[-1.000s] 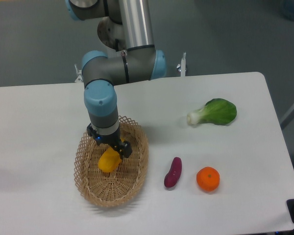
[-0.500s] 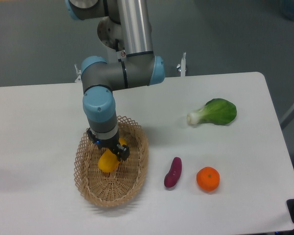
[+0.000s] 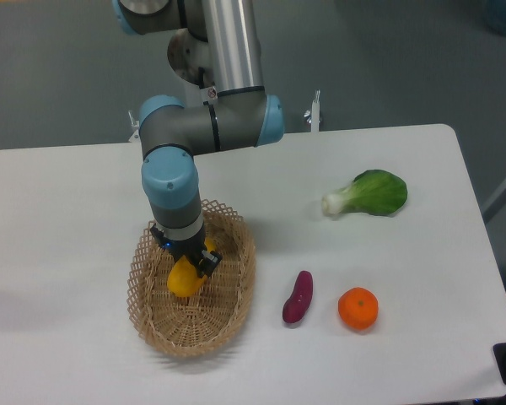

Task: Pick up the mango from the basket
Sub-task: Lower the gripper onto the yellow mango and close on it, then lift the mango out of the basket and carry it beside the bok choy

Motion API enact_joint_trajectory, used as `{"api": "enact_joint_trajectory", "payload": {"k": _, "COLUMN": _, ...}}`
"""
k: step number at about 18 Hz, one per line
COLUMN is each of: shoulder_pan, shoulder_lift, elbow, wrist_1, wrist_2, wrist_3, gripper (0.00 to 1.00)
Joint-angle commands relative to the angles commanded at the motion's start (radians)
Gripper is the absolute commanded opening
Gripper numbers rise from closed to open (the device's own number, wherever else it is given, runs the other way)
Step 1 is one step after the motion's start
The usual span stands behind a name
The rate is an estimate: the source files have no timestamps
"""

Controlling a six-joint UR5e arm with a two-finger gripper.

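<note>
Claw [image 3: 191, 260] sits over mango [image 3: 185, 278] in basket [image 3: 236, 287], grip state unclear; confirm firm clamp, lift vertically.

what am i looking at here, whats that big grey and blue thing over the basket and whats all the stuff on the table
This is one picture from a fixed camera looking down at a white table. The grey and blue thing is a robot arm; at its lower end is a black gripper with two fingers. It reaches down into an oval tan wicker basket, right onto a smooth yellow-orange mango. Whether the fingers have closed on the fruit cannot be told from here. Beside the basket lie a purple sweet potato, a round orange citrus fruit and a green leafy vegetable with a white stem.
</note>
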Motion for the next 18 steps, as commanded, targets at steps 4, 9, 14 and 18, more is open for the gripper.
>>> {"api": "enact_joint_trajectory", "payload": {"k": 4, "shoulder_pan": 0.012, "shoulder_lift": 0.012, "elbow": 0.014, "wrist_1": -0.009, "wrist_2": -0.005, "wrist_3": 0.003, "gripper": 0.57}}
{"api": "enact_joint_trajectory", "payload": {"k": 9, "shoulder_pan": 0.077, "shoulder_lift": 0.063, "elbow": 0.018, "wrist_1": -0.014, "wrist_2": -0.008, "wrist_3": 0.006, "gripper": 0.57}}
{"api": "enact_joint_trajectory", "payload": {"k": 14, "shoulder_pan": 0.158, "shoulder_lift": 0.1, "elbow": 0.037, "wrist_1": -0.012, "wrist_2": -0.003, "wrist_3": 0.101, "gripper": 0.57}}
{"api": "enact_joint_trajectory", "payload": {"k": 18, "shoulder_pan": 0.283, "shoulder_lift": 0.12, "elbow": 0.048, "wrist_1": -0.021, "wrist_2": -0.005, "wrist_3": 0.23, "gripper": 0.57}}
